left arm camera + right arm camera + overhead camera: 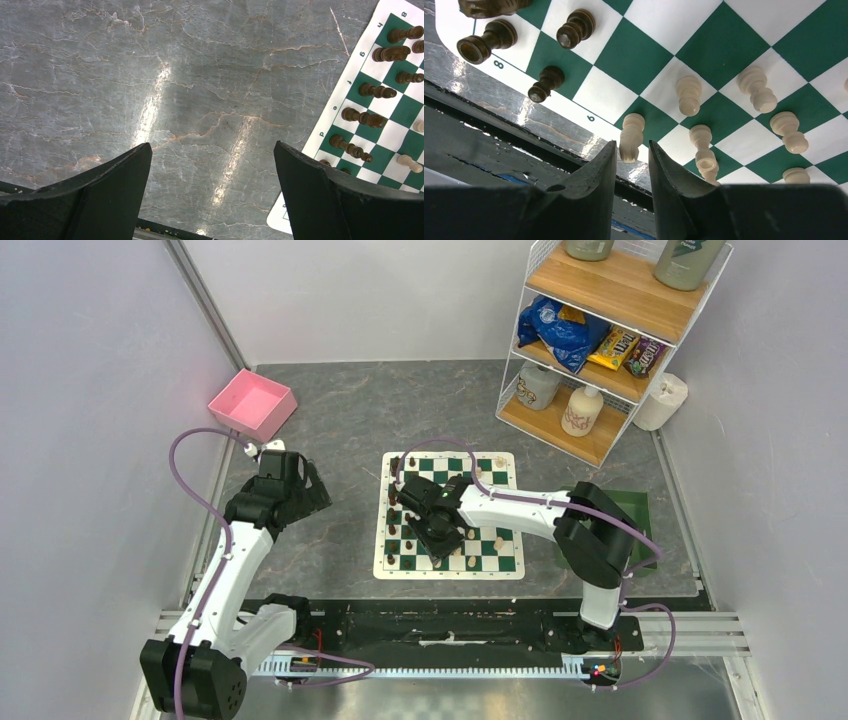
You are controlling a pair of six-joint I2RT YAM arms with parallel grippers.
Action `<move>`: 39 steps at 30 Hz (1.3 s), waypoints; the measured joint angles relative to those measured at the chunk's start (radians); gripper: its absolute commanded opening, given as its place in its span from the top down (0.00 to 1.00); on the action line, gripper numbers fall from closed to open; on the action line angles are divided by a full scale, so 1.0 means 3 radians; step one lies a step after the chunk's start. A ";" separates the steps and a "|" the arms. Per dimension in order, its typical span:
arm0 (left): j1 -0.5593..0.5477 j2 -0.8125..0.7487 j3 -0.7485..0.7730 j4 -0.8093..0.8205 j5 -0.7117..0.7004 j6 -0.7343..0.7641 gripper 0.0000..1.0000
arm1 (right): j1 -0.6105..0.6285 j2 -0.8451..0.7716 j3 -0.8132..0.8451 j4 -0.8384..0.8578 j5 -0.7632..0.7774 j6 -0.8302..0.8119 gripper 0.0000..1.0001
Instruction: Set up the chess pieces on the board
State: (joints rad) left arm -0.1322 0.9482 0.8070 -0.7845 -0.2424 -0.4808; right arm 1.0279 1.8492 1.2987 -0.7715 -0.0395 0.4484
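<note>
The grey marbled table (340,420) carries five items. The checkered board (498,478) lies flat at centre. A pink bin (252,403) sits at far left. A green tray (632,508) lies right of the board. A wire shelf unit (620,290) stands at far right, with a white roll (662,400) beside it.

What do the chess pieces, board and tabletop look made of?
Pale chess pieces and dark chess pieces: probably turned wood, ringed profiles; the dark look varnished, with sheen. Board: thin printed mat, perhaps vinyl, flat. Tabletop: grey veined stone-look, glossy glare; maybe laminate.
</note>
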 measured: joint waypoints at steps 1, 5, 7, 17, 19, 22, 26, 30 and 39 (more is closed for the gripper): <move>0.0000 0.0000 0.0000 0.0000 0.0000 0.0000 0.00 | 0.0000 0.0004 0.0000 -0.0001 -0.0009 -0.0003 0.69; 0.0000 0.0001 0.0000 0.0000 0.0000 0.0000 0.00 | 0.0000 0.0005 0.0000 -0.0001 -0.0050 -0.0017 0.79; 0.0000 0.0005 0.0000 0.0000 0.0000 0.0000 0.00 | 0.0000 0.0005 0.0000 -0.0003 -0.0058 -0.0024 0.85; 0.0000 0.0025 0.0000 0.0000 0.0001 0.0000 0.00 | -0.0029 -0.0158 0.0212 -0.0169 0.0004 -0.0083 0.88; 0.0000 0.0029 0.0000 0.0000 0.0003 0.0000 0.00 | -0.0100 -0.0314 0.0317 -0.0257 0.0062 -0.0137 0.88; 0.0000 0.0042 0.0000 0.0000 0.0004 0.0001 0.00 | -0.0409 -0.0567 0.0502 -0.0354 0.0153 -0.0234 0.88; 0.0000 0.0050 0.0000 0.0000 0.0004 0.0001 0.00 | -0.1054 -0.0673 0.0675 -0.0441 0.0296 -0.0393 0.87; 0.0000 0.0051 0.0000 0.0000 0.0005 0.0001 0.00 | -0.1522 -0.0421 0.0858 -0.0629 0.0462 -0.0546 0.87; 0.0000 0.0051 0.0000 -0.0001 0.0005 0.0003 0.00 | -0.1892 0.0324 0.1073 -0.0823 0.0511 -0.0635 0.86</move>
State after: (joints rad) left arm -0.1322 0.9634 0.8070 -0.7849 -0.2409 -0.4801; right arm 0.4603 1.9465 1.6207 -1.0183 0.1139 0.2581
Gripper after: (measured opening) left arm 0.994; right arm 0.142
